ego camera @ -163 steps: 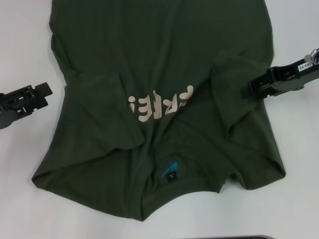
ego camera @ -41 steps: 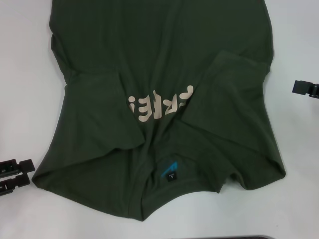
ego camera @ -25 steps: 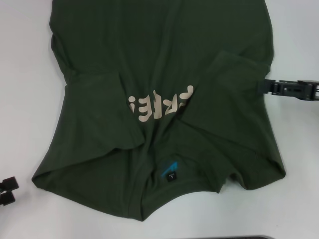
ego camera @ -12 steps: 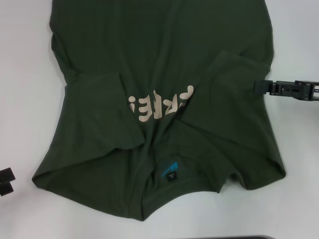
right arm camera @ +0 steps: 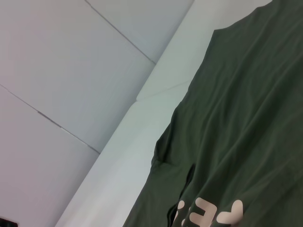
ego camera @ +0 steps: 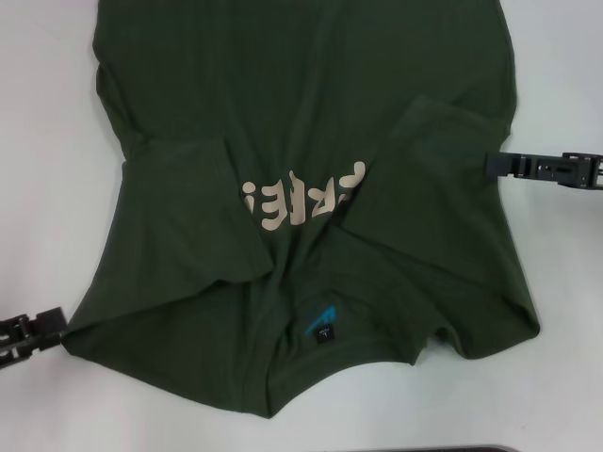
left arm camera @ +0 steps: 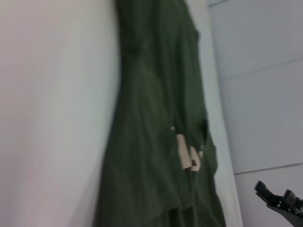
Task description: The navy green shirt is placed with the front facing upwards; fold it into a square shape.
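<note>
The left gripper's fingers are apart; the right gripper's cannot be judged as apart or together. The left gripper (ego camera: 33, 331) lies at the near left shoulder corner of the navy green shirt (ego camera: 311, 122), touching or almost. The right gripper (ego camera: 495, 166) sits at the right edge, beside the folded sleeve. The shirt's long axis runs near to far, with the collar near; both sleeves are already folded inward.

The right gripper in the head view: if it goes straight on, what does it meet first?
Probably the navy green shirt: the right gripper points at its side edge, by the folded-in sleeve. Its height above the cloth is unclear.
</note>
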Available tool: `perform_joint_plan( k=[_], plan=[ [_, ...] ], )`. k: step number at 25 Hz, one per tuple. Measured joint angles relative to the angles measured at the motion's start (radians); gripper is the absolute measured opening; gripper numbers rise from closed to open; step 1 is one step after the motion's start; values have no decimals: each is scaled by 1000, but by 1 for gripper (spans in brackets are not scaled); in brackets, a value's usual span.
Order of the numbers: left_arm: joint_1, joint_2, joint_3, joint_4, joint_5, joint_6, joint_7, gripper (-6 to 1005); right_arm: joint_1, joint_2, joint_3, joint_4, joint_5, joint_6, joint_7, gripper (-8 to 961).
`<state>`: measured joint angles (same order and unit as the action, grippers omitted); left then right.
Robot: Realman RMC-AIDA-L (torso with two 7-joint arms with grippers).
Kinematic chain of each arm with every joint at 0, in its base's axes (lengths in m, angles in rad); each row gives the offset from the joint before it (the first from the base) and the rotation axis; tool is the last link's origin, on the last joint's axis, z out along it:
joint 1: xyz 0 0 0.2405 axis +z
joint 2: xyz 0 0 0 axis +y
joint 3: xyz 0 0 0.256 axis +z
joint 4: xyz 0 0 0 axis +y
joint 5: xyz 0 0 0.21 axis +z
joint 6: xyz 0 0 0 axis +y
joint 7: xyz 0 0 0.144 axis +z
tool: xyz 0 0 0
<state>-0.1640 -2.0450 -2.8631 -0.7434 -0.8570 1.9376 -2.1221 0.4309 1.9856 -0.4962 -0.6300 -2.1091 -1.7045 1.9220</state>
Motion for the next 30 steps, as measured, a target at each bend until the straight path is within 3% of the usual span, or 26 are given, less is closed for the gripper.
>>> perform_joint_plan(
  k=[7, 14, 17, 30],
  plan=[
    [-22, -19, -12, 13, -43, -34, 61, 690, 0, -1, 10, 0, 1, 3, 3, 776],
    [-32, 11, -1, 36, -30, -36, -36, 701, 0, -2, 11, -5, -2, -3, 12, 776],
    [-26, 20, -6, 35, -24, -43, -70, 901, 0, -3, 6, -8, -4, -3, 27, 776],
    [-30, 25, 4, 37, -18, -76, -119, 901, -10, -8, 8, -8, -5, -4, 31, 777]
  ],
)
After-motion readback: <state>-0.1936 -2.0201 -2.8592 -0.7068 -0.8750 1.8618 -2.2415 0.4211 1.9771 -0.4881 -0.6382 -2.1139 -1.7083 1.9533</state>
